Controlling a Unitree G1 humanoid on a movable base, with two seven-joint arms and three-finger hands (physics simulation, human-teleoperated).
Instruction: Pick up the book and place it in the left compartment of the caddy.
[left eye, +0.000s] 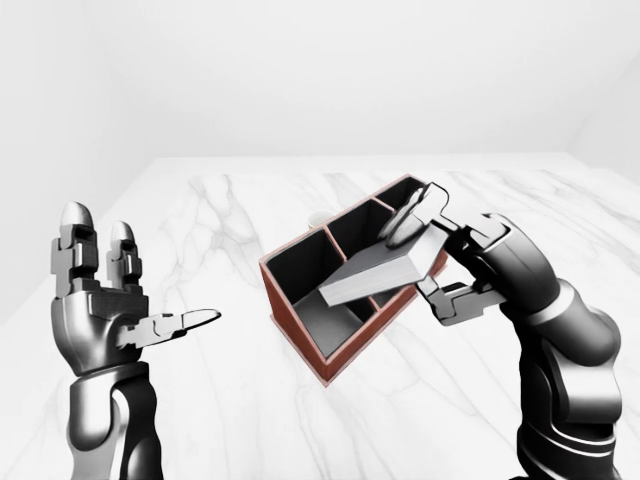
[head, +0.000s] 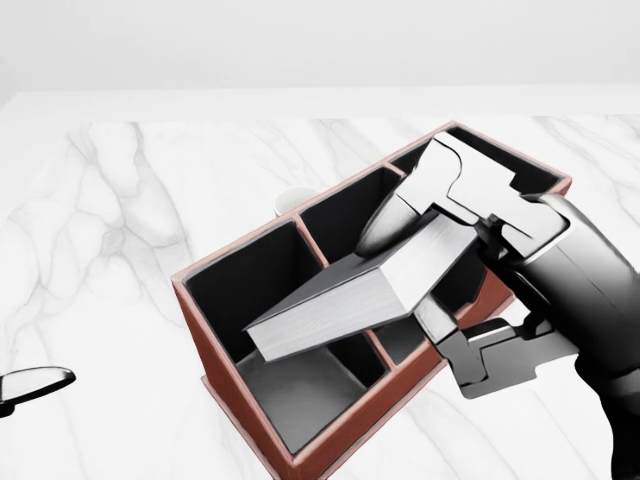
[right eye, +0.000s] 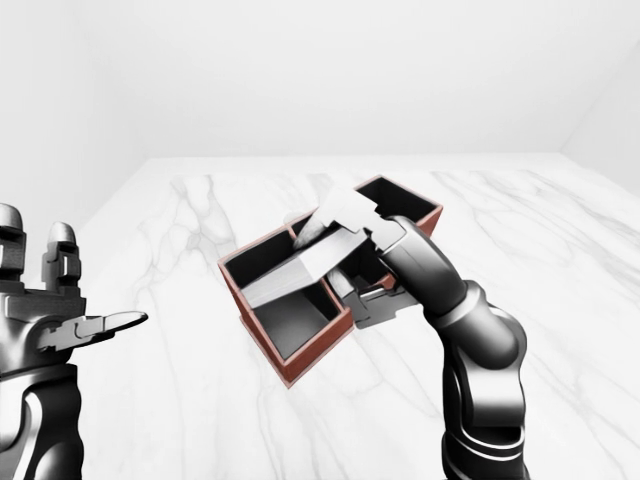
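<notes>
My right hand (head: 455, 265) is closed round the book (head: 350, 295), fingers pinching its spine end from above and below. The book hangs tilted over the red-brown caddy (head: 225, 385), its page edge dipping toward the caddy's left compartment, above the dividers. The caddy sits askew near the middle of the marble counter (left eye: 200, 400). A small white object (head: 293, 200) shows just past the caddy's far wall. My left hand (left eye: 105, 300) stands empty with fingers spread, well apart, near the counter's left edge.
</notes>
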